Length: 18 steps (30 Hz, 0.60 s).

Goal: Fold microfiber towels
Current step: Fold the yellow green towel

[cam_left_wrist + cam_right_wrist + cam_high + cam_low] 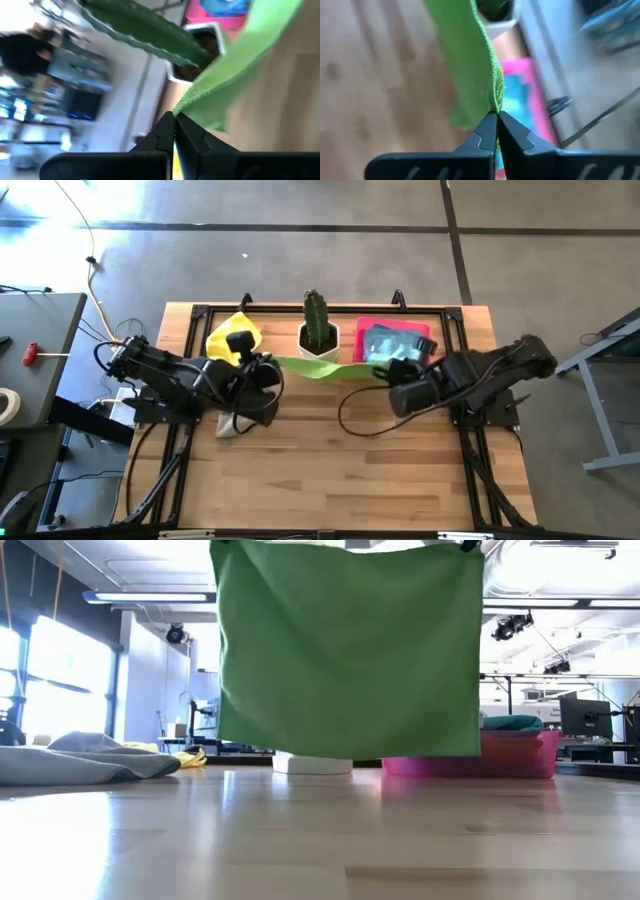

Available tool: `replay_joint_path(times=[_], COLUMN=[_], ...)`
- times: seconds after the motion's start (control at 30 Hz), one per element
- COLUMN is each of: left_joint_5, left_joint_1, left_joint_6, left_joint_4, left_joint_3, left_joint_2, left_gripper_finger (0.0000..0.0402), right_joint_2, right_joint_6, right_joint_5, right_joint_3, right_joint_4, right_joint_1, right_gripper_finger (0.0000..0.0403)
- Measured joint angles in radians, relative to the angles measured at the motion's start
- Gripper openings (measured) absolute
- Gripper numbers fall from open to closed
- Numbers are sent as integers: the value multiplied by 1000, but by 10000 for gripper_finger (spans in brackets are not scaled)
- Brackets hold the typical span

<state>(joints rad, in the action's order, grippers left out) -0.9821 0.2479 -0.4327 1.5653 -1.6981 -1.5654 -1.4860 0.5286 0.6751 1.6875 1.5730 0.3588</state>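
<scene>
Over on the light wooden table (330, 470), which sat on a grey concrete floor, there was a cactus (318, 322) in a white pot at the back edge, a pink tray (368, 328) just beside it with a light blue towel (392, 342) in it, and a yellow towel (232, 335) bunched up on the other side of the pot. A grey towel (75, 762) lay crumpled near the left arm's side. From table height you could see a big bright room behind, with windows, ceiling lights and desks with monitors.

Both arms were reaching in toward the middle, lifted off the table. The left gripper (174, 120) was clamped onto one top corner of the lime green towel (350, 645) and the right gripper (497, 119) was pinched on the other top corner, so the towel hung stretched flat between them like a curtain. Its bottom edge was clear of the wood, hanging in front of the pot and the tray
</scene>
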Motion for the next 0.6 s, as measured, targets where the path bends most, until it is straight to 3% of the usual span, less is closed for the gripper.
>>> replay_joint_path(times=[0.1, 0.2, 0.27, 0.47, 0.6], left_joint_5=[141, 319, 385, 595, 649], left_joint_1=[15, 44, 78, 203, 294], left_joint_6=[-70, -174, -199, -226, -284], left_joint_4=[-11, -63, -151, -572, -792], left_joint_3=[25, 99, 178, 433, 498], left_joint_2=[2, -1, 0, -21, -66], left_gripper_finger=[0, 0, 0, 0, 0], right_joint_2=[-15, -28, -30, -31, -31], right_joint_6=[58, 118, 171, 272, 318], right_joint_5=[-113, -199, -266, -403, -437], right_joint_3=[-42, -184, -306, -574, -672], right_joint_4=[-15, -74, -168, -654, -938], right_joint_1=[17, 60, 100, 250, 323], right_gripper_finger=[0, 0, 0, 0, 0])
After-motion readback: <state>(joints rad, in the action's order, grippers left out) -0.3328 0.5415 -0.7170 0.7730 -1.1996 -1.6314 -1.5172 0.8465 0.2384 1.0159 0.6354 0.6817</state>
